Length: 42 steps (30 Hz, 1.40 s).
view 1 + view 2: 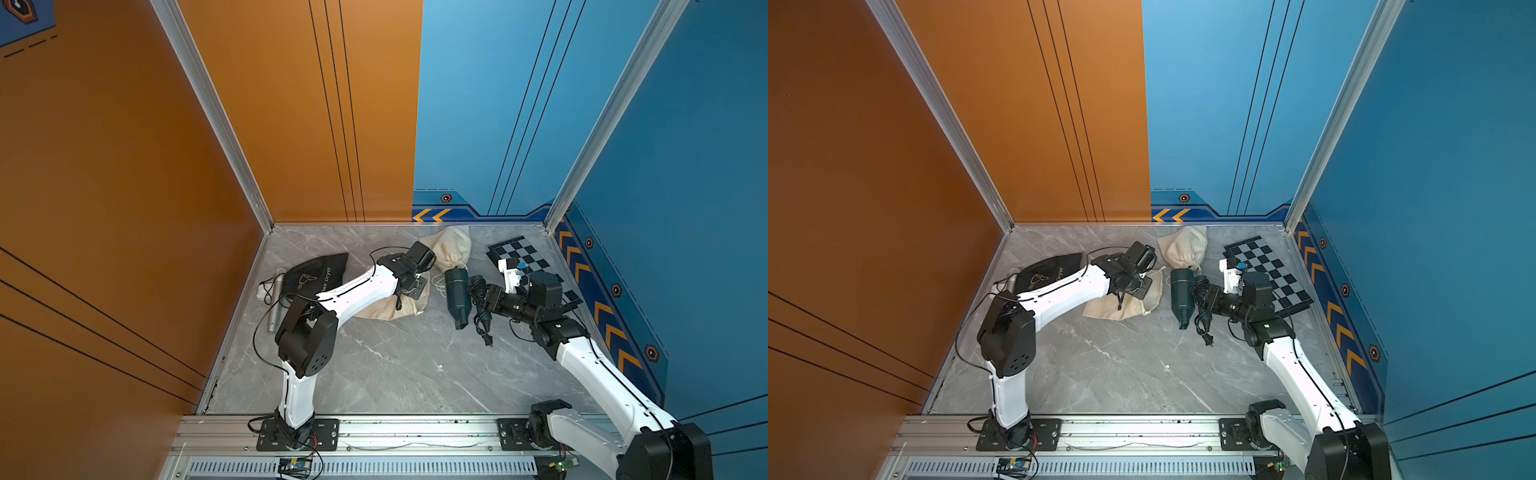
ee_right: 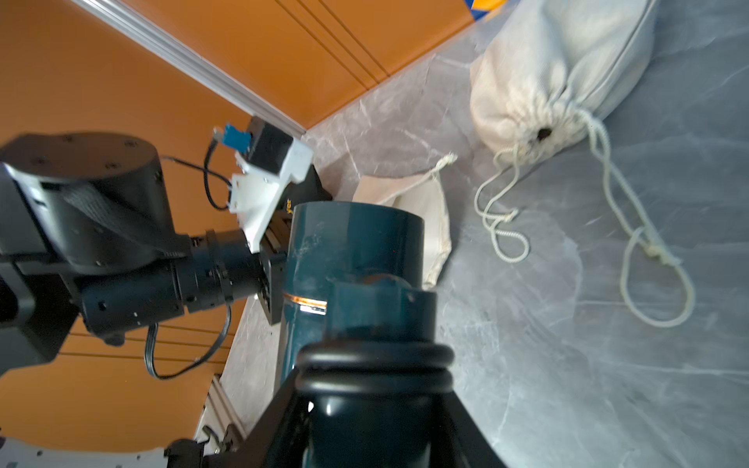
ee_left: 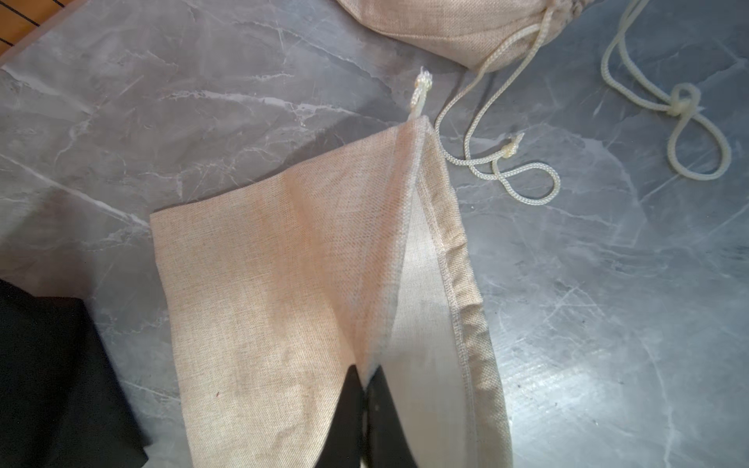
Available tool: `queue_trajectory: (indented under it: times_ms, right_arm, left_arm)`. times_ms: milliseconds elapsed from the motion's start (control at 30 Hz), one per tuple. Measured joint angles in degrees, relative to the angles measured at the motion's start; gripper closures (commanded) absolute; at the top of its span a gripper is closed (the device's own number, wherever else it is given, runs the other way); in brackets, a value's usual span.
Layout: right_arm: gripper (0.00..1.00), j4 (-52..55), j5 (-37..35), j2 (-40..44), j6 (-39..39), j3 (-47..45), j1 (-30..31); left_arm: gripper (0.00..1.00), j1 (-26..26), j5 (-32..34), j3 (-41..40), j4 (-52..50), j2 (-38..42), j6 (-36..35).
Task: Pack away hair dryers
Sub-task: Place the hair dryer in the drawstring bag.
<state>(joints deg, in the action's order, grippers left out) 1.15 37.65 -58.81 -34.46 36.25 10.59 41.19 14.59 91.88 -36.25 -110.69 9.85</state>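
Left jaws: clenched on the rim of the flat beige pouch (image 3: 283, 283), pinching one layer so the mouth gapes a little.
Right jaws: grasping the teal dryer (image 2: 352, 243) by its handle, with the black cord (image 2: 375, 366) coiled around the handle just ahead of the grip.
Teal dryer's place: right of centre on the desk (image 1: 395, 374) in both top views, between the flat pouch and the right arm (image 1: 582, 357). Its nozzle points toward the bottom of the frame. I cannot tell whether it rests on the desk or is raised off it.
Done, as judged: a full beige pouch (image 1: 451, 247) lies drawn shut by the back wall and probably holds one dryer, though its contents are hidden. A black pouch (image 1: 320, 274) lies at the left, partly under the left arm (image 1: 353, 286); whether it is filled cannot be told. No pink or white dryer is in view.
Left to do: the teal dryer is not yet in the flat pouch. It needs sliding in and the string pulled.
Only the top views show: a silver rod (image 1: 274, 307) beside the black pouch, and a checkered board (image 1: 523, 253) at the right.
Only the wrist views show: the pinch on the rim, the pouch's pale lining, and the loose drawstrings (image 3: 685, 133) on the desk.
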Motion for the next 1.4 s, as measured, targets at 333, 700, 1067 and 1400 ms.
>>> queue_trajectory:
  times_ms: [333,700,1067,1400]
  right_arm:
    - [0.79,0.42,4.07,-4.46,0.61,-4.46,3.45]
    - [0.79,-2.93,5.75,-13.7,0.61,-2.58,5.81]
    - [0.78,-7.65,6.97,-22.93,-0.98,1.84,8.55]
    - [0.78,-10.12,7.19,-24.48,-3.08,1.97,10.64]
  left_arm:
    - [1.0,-1.38,0.81,-2.51,3.76,5.11,-3.52]
    - [1.0,2.84,0.83,-9.66,6.56,9.46,-9.07]
    - [1.0,5.55,1.42,-19.82,11.8,17.42,-10.95]
    - [1.0,5.4,1.38,-19.82,13.38,17.79,-10.93]
